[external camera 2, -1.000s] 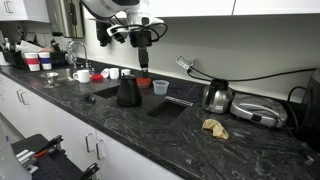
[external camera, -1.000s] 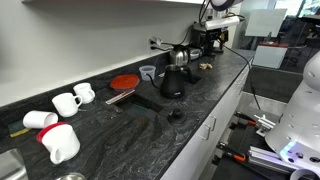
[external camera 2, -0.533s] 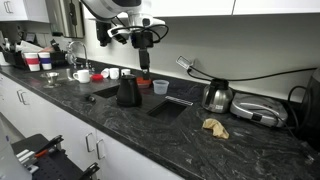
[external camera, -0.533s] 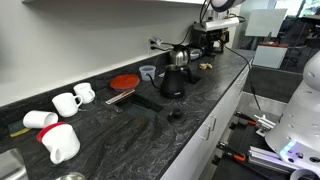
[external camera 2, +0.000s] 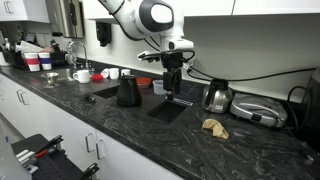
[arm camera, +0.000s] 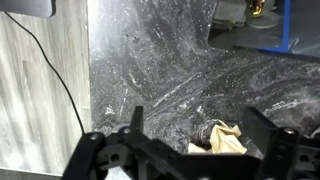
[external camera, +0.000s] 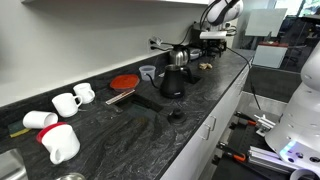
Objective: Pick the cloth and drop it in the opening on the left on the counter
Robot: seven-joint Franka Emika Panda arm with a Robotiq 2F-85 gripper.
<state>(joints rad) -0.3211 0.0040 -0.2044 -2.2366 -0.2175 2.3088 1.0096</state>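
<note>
The cloth [external camera 2: 213, 127] is a small tan crumpled piece on the dark marbled counter, towards the right in an exterior view. It also shows far off in an exterior view [external camera: 206, 65] and low in the wrist view [arm camera: 226, 139]. My gripper [external camera 2: 172, 76] hangs open and empty well above the counter, up and to the left of the cloth. In the wrist view the cloth lies between the spread fingers [arm camera: 200, 128], far below them. A dark rectangular opening [external camera 2: 166, 108] sits in the counter below the gripper, and another opening [external camera 2: 105, 92] lies further left.
A black kettle [external camera 2: 127, 92] stands between the two openings and a silver kettle [external camera 2: 217, 97] behind the cloth, with a flat grill [external camera 2: 260, 112] beside it. A red plate [external camera: 124, 82] and white mugs [external camera: 66, 102] stand further along the counter. The counter's front edge [arm camera: 88, 80] borders wooden flooring.
The arm has swung along the counter to between the two kettles, closer to the cloth. The gripper stays open and the cloth has not moved.
</note>
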